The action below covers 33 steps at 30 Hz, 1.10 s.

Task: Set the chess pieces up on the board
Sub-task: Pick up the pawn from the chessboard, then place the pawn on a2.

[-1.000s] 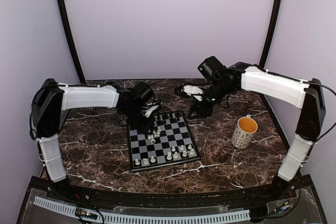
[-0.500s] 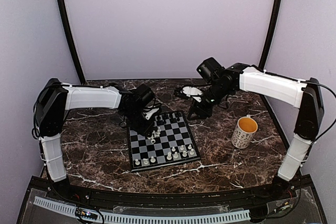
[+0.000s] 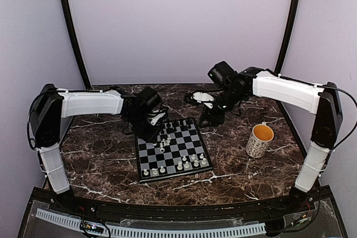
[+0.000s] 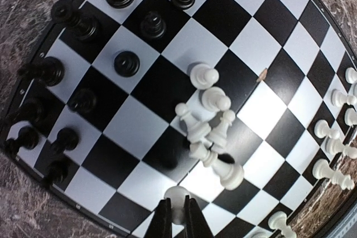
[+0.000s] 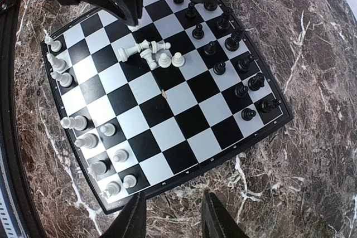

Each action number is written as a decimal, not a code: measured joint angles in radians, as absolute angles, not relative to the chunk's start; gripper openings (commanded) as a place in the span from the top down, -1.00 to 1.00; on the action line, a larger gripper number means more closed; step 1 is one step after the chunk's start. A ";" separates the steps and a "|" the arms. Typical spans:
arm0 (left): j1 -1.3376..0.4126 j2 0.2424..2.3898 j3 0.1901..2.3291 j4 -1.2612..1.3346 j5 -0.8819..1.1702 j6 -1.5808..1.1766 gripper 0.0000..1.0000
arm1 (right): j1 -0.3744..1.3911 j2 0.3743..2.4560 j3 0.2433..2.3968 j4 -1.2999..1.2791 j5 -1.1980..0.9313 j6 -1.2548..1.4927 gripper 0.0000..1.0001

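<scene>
The board (image 5: 184,118) lies flat on the marble counter (image 3: 100,160), between the two arms and slightly left of centre, turned a little out of square with the counter's edge.

Black pieces (image 4: 127,62) stand upright in two rows along its far side. White pieces (image 5: 75,122) stand along the near side, though those rows have gaps. Near the middle of the board, a cluster of white pieces (image 4: 209,132) lies in a jumble. Several are toppled and touching one another, and a pawn stands just beside them. A small tan speck (image 5: 163,92) sits on a square near the cluster.

The left fingers (image 3: 157,134) reach down over the board's far left part, close to the cluster. In the left wrist view they are drawn narrow, pinching a white pawn (image 4: 177,195) between them. Its round head shows just past the tips. I cannot tell whether the pawn's base touches the board.

The right fingers (image 3: 207,119) hang above the counter just off the board's far right corner. They are moderately apart with nothing between them, and only marble and the board's border show in the gap.

A mug (image 3: 260,140) with a yellow inside stands upright on the counter, well to the right of the board.
</scene>
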<state>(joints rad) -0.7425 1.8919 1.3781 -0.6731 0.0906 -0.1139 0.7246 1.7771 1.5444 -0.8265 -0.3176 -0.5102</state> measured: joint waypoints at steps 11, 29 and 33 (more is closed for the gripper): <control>-0.774 1.606 1.158 -0.690 0.068 -0.125 0.93 | 0.732 1.821 1.588 -0.836 -0.317 -0.511 0.31; -0.828 1.615 1.071 -0.682 0.162 -0.125 0.94 | 0.776 1.851 1.603 -0.859 -0.283 -0.516 0.31; -0.842 1.637 1.066 -0.682 0.165 -0.125 0.94 | 0.781 1.858 1.605 -0.862 -0.276 -0.518 0.31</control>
<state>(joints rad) -0.8417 1.6367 1.0664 -0.6815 0.1654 -0.1249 0.7815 1.8576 1.6047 -0.8619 -0.2764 -0.5179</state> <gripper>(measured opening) 0.078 0.343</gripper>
